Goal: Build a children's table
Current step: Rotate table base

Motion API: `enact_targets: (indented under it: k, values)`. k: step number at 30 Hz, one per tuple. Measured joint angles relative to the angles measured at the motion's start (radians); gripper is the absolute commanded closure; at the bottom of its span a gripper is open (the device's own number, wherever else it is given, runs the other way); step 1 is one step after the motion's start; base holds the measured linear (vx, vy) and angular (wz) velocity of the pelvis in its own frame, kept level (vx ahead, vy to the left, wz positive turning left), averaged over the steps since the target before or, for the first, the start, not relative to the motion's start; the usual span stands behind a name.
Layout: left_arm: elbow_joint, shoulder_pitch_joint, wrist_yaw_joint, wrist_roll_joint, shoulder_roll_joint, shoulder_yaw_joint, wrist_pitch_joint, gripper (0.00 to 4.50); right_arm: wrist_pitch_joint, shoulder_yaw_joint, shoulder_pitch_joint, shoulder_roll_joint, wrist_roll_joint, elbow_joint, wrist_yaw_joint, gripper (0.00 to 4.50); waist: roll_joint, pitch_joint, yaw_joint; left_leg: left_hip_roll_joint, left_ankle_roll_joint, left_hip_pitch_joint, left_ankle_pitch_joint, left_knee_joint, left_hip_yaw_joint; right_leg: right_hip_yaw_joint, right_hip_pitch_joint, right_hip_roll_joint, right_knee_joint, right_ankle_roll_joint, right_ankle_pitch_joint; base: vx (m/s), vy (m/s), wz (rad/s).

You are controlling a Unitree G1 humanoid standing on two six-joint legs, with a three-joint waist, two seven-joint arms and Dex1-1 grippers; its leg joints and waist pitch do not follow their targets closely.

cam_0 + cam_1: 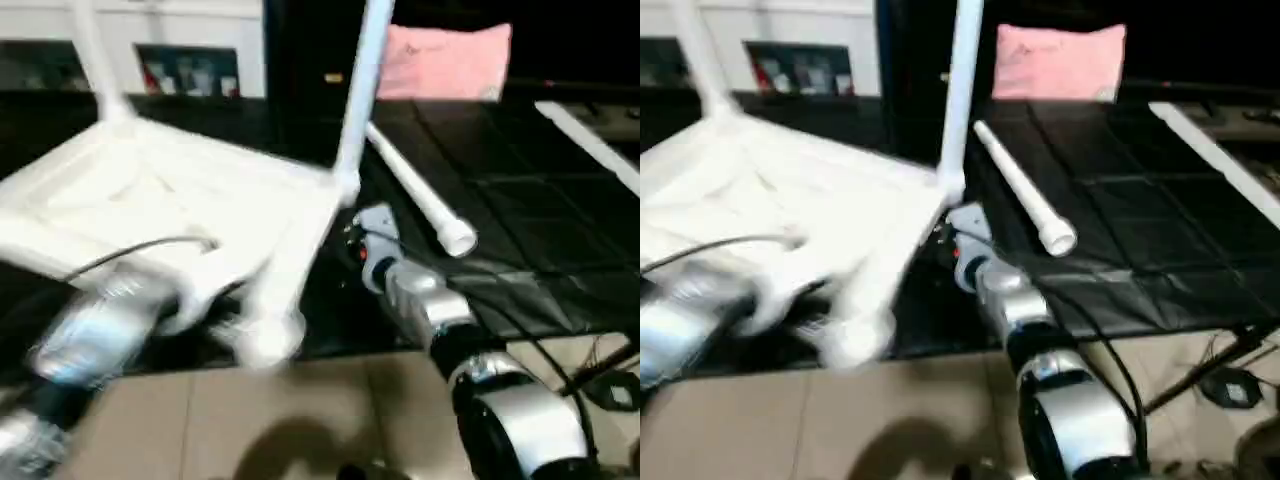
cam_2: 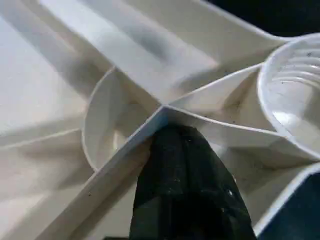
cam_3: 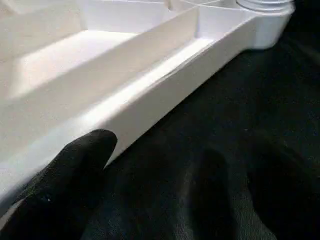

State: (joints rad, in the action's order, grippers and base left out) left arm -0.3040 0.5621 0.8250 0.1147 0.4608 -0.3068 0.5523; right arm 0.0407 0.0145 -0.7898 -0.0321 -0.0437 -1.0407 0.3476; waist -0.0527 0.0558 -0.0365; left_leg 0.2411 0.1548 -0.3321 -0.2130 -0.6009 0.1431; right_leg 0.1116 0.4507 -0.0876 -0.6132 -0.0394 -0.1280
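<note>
The children's table (image 1: 170,200) lies upside down on a black mat, its ribbed white underside facing up. Two legs stand in its far corner sockets: one at the left (image 1: 92,55), one at the right (image 1: 360,90). A loose leg (image 1: 415,195) lies on the mat to the right of it. My left gripper (image 2: 177,137) is shut, its black tips against a rib (image 2: 125,150) beside an empty round socket (image 2: 295,100); whether it grips that rib I cannot tell. My right gripper (image 3: 155,155) stands open at the table's right rim (image 3: 165,90), one finger (image 3: 70,185) beside the rim wall.
A pink pillow (image 1: 445,62) rests at the back of the mat. Another long white bar (image 1: 590,140) lies along the right side. A white cabinet (image 1: 190,60) stands behind the table. Cables (image 1: 1225,385) hang over the tan floor in front.
</note>
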Motion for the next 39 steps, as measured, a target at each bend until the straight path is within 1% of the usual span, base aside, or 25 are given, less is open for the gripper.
enact_targets:
  k: [2, 4, 7, 8, 10, 12, 13, 14, 15, 16, 18, 19, 21, 22, 25, 26, 28, 29, 32, 33, 34, 36, 37, 38, 39]
  values:
    - [-0.126, 0.058, -0.102, 0.025, -0.042, -0.003, -0.085, 4.46, -0.01, -0.006, -0.001, 0.0, -0.004, 0.014, 0.001, 0.0, 0.0, 0.0, 0.002, 0.0, 0.0, 0.0, 0.0, 0.0, -0.002, 0.001, 0.0, 0.002, 0.001, 0.0, 0.0, 0.0, 0.0, 0.0]
    - [-0.202, 0.092, -0.18, 0.039, -0.069, -0.002, -0.14, 4.46, -0.011, -0.006, 0.001, -0.001, -0.004, 0.026, 0.002, 0.0, 0.002, 0.0, 0.003, 0.001, 0.0, -0.001, 0.0, 0.0, -0.003, 0.001, 0.0, 0.002, 0.002, 0.0, 0.0, 0.0, 0.0, 0.0]
    - [-0.363, 0.165, -0.289, 0.042, -0.127, 0.006, -0.23, 4.46, -0.01, -0.007, 0.046, 0.046, -0.003, 0.131, 0.007, 0.0, 0.004, 0.001, -0.008, 0.001, -0.001, -0.004, 0.001, -0.001, -0.004, 0.001, 0.0, 0.002, 0.004, 0.001, 0.001, 0.0, 0.0, 0.0]
    - [-0.39, 0.174, -0.313, 0.046, -0.128, 0.011, -0.248, 4.46, -0.009, -0.007, 0.05, 0.054, -0.003, 0.151, 0.009, 0.0, 0.004, 0.001, -0.007, 0.0, -0.001, -0.003, 0.001, -0.001, -0.003, 0.0, 0.0, 0.003, 0.004, 0.002, 0.001, 0.0, 0.0, 0.0]
    - [-0.463, 0.209, -0.382, 0.058, -0.139, 0.02, -0.298, 4.46, -0.006, -0.008, 0.096, 0.084, -0.002, 0.238, 0.01, 0.0, 0.006, 0.001, -0.007, 0.001, -0.001, -0.003, 0.001, -0.001, -0.004, 0.0, 0.0, 0.004, 0.004, 0.002, 0.002, 0.0, 0.0, 0.0]
    - [-0.519, 0.227, -0.436, 0.063, -0.142, 0.044, -0.346, 4.46, 0.0, -0.008, 0.158, 0.106, 0.001, 0.334, 0.008, 0.0, 0.012, 0.0, -0.008, 0.001, -0.002, -0.004, 0.001, 0.0, -0.005, -0.001, 0.0, 0.005, 0.005, 0.002, 0.002, 0.0, 0.0, 0.0]
    - [-0.532, 0.228, -0.451, 0.057, -0.143, 0.069, -0.364, 4.46, 0.006, -0.008, 0.186, 0.113, 0.002, 0.372, 0.009, 0.0, 0.017, 0.0, -0.007, 0.001, -0.002, -0.003, 0.0, 0.0, -0.005, -0.001, 0.0, 0.005, 0.005, 0.0, 0.002, 0.0, 0.0, 0.0]
    - [-0.529, 0.223, -0.458, 0.032, -0.154, 0.113, -0.38, 4.46, 0.019, -0.011, 0.225, 0.12, 0.0, 0.42, 0.009, 0.0, 0.02, 0.001, -0.008, 0.001, -0.004, -0.004, 0.0, 0.001, -0.005, -0.001, 0.0, 0.006, 0.005, -0.001, 0.001, 0.0, 0.0, 0.0]
    - [-0.514, 0.216, -0.458, 0.007, -0.163, 0.146, -0.389, 4.46, 0.023, -0.018, 0.25, 0.12, -0.003, 0.453, 0.01, 0.0, 0.021, 0.001, -0.01, 0.001, -0.004, -0.003, 0.0, 0.001, -0.005, -0.001, 0.0, 0.006, 0.004, -0.002, 0.0, 0.0, 0.0, 0.0]
    - [-0.483, 0.2, -0.447, -0.052, -0.187, 0.205, -0.399, 4.46, 0.039, -0.02, 0.285, 0.119, -0.004, 0.511, 0.007, 0.0, 0.023, 0.001, -0.012, 0.001, -0.005, -0.004, -0.001, 0.002, -0.004, -0.001, 0.0, 0.006, 0.005, -0.002, 0.0, 0.0, 0.0, 0.0]
    - [-0.42, 0.16, -0.439, -0.139, -0.224, 0.27, -0.412, 4.46, 0.048, -0.019, 0.332, 0.114, -0.004, 0.595, -0.008, 0.0, 0.023, 0.001, -0.014, 0.001, -0.007, -0.003, -0.002, 0.003, -0.003, -0.002, 0.0, 0.006, 0.005, -0.003, -0.001, 0.0, 0.0, 0.0]
    - [-0.35, 0.115, -0.438, -0.188, -0.241, 0.305, -0.405, 4.46, 0.057, -0.023, 0.35, 0.109, -0.007, 0.645, -0.02, 0.0, 0.023, 0.001, -0.012, 0.001, -0.007, -0.002, -0.002, 0.003, -0.002, -0.002, 0.001, 0.006, 0.005, -0.003, -0.001, 0.0, 0.0, 0.0]
    - [-0.269, 0.059, -0.44, -0.233, -0.253, 0.334, -0.392, 4.46, 0.064, -0.03, 0.36, 0.108, -0.01, 0.694, -0.038, 0.0, 0.022, 0.001, -0.01, 0.002, -0.006, -0.002, -0.002, 0.003, -0.002, -0.002, 0.001, 0.006, 0.005, -0.002, -0.001, 0.0, 0.0, 0.0]
    - [-0.187, 0.008, -0.448, -0.262, -0.259, 0.355, -0.374, 4.46, 0.073, -0.031, 0.369, 0.109, -0.011, 0.733, -0.05, 0.0, 0.021, 0.001, -0.009, 0.002, -0.006, -0.001, -0.002, 0.003, -0.001, -0.003, 0.001, 0.006, 0.005, 0.0, -0.002, 0.0, 0.0, 0.0]
    - [0.01, -0.108, -0.474, -0.313, -0.283, 0.387, -0.337, 4.46, 0.12, -0.044, 0.405, 0.113, -0.023, 0.818, -0.07, 0.0, 0.013, -0.001, -0.011, 0.003, -0.006, -0.001, -0.002, 0.002, -0.001, -0.002, 0.0, 0.006, 0.004, 0.005, -0.006, 0.0, 0.0, 0.0]
    - [0.09, -0.153, -0.491, -0.318, -0.289, 0.391, -0.324, 4.46, 0.146, -0.048, 0.418, 0.113, -0.024, 0.847, -0.081, 0.0, 0.006, 0.0, -0.009, 0.003, -0.006, -0.001, -0.002, 0.002, 0.0, -0.003, 0.001, 0.006, 0.004, 0.005, -0.006, 0.0, 0.0, 0.0]
    - [0.233, -0.233, -0.526, -0.317, -0.3, 0.401, -0.289, 4.46, 0.204, -0.05, 0.446, 0.11, -0.03, 0.907, -0.096, 0.0, -0.003, 0.0, -0.007, 0.003, -0.006, -0.001, -0.002, 0.002, -0.001, -0.002, 0.0, 0.006, 0.005, 0.006, -0.006, 0.0, 0.0, 0.0]
    - [0.293, -0.273, -0.539, -0.317, -0.305, 0.406, -0.279, 4.46, 0.229, -0.06, 0.459, 0.1, -0.043, 0.936, -0.101, 0.0, -0.006, -0.001, -0.005, 0.003, -0.005, -0.001, -0.002, 0.002, -0.001, -0.003, 0.0, 0.006, 0.005, 0.007, -0.006, 0.0, 0.0, 0.0]
    - [0.381, -0.338, -0.589, -0.316, -0.322, 0.413, -0.205, 4.46, 0.298, -0.085, 0.476, 0.086, -0.076, 0.982, -0.118, 0.0, -0.014, -0.001, -0.002, 0.003, -0.005, -0.004, -0.002, 0.001, -0.001, -0.003, 0.0, 0.006, 0.009, 0.009, -0.006, 0.0, 0.0, 0.0]
    - [0.4, -0.356, -0.602, -0.311, -0.323, 0.414, -0.181, 4.46, 0.316, -0.088, 0.478, 0.082, -0.087, 0.994, -0.124, 0.0, -0.015, -0.002, 0.0, 0.003, -0.005, -0.005, -0.002, 0.001, -0.001, -0.002, 0.0, 0.007, 0.012, 0.01, -0.005, 0.0, 0.0, 0.0]
    - [0.439, -0.402, -0.615, -0.292, -0.311, 0.404, -0.154, 4.46, 0.347, -0.088, 0.49, 0.079, -0.107, 1.023, -0.127, 0.0, -0.016, -0.003, 0.003, 0.003, -0.006, -0.006, -0.002, 0.002, -0.001, -0.003, 0.0, 0.008, 0.016, 0.011, -0.004, 0.0, 0.0, 0.0]
    - [0.45, -0.446, -0.624, -0.273, -0.307, 0.397, -0.126, 4.17, 0.365, -0.092, 0.509, 0.08, -0.114, 1.044, -0.132, 0.0, -0.018, -0.004, 0.005, 0.003, -0.006, -0.008, -0.002, 0.002, -0.002, -0.004, 0.0, 0.009, 0.02, 0.013, -0.003, 0.0, 0.0, 0.0]
    - [0.454, -0.461, -0.632, -0.273, -0.308, 0.397, -0.118, 4.09, 0.372, -0.094, 0.518, 0.082, -0.114, 1.046, -0.132, 0.0, -0.021, -0.004, 0.005, 0.003, -0.006, -0.01, -0.002, 0.002, -0.002, -0.005, 0.0, 0.01, 0.021, 0.014, -0.003, 0.0, 0.0, 0.0]
    - [0.473, -0.48, -0.633, -0.274, -0.308, 0.398, -0.119, 4.09, 0.375, -0.091, 0.529, 0.084, -0.112, 1.055, -0.131, 0.0, -0.022, -0.005, 0.005, 0.003, -0.006, -0.01, -0.002, 0.001, -0.002, -0.005, 0.0, 0.01, 0.022, 0.014, -0.002, 0.0, 0.0, 0.0]
    - [0.495, -0.494, -0.634, -0.274, -0.309, 0.397, -0.121, 3.98, 0.378, -0.09, 0.54, 0.086, -0.111, 1.071, -0.129, 0.0, -0.023, -0.005, 0.005, 0.003, -0.006, -0.01, -0.003, 0.001, -0.002, -0.006, 0.0, 0.01, 0.022, 0.015, -0.002, 0.0, 0.0, 0.0]
